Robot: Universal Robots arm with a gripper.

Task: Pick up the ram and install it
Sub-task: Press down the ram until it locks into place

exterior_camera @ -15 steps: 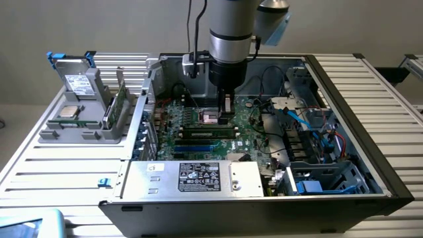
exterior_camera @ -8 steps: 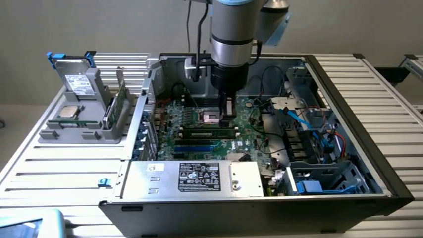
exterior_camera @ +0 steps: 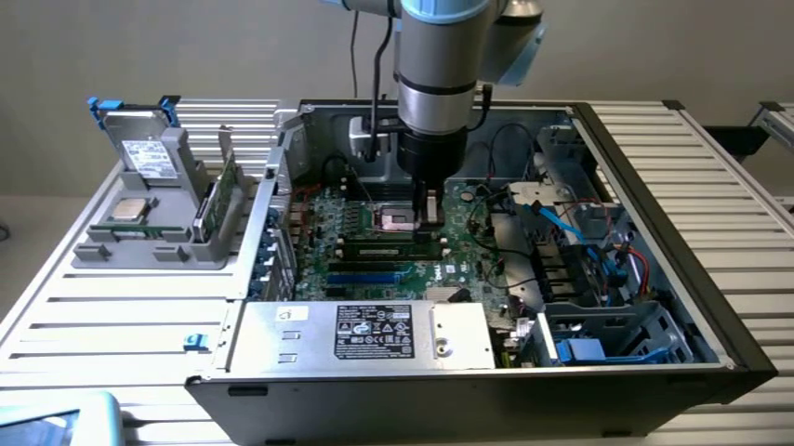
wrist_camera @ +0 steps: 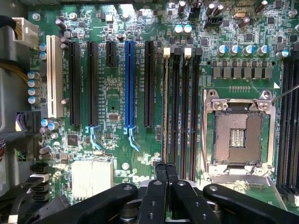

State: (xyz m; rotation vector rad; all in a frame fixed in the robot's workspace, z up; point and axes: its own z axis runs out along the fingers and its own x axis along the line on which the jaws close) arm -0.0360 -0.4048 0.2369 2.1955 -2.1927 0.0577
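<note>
Claw [wrist_camera: 166, 173], its fingers pressed together on nothing, hangs low over the memory slots [wrist_camera: 180, 102], so it should press down the ram already standing in its slot below.

An open computer case [exterior_camera: 732, 344] lies on its side on a slatted metal table [exterior_camera: 112, 316]. Inside the case, the green motherboard [exterior_camera: 372, 269] fills the middle, with an empty processor socket [wrist_camera: 237, 138] near its centre. A blue expansion slot [wrist_camera: 130, 84] runs beside several black ones. The power supply [exterior_camera: 372, 333], with its white-printed label, sits along the case's near edge. A bundle of blue and red cables [exterior_camera: 596, 251] crowds the case toward the exterior view's right. Outside the case, toward the exterior view's left, a grey holder [exterior_camera: 149, 246] carries a square silver chip [exterior_camera: 130, 209] and a grey drive [exterior_camera: 149, 153] standing upright.
</note>
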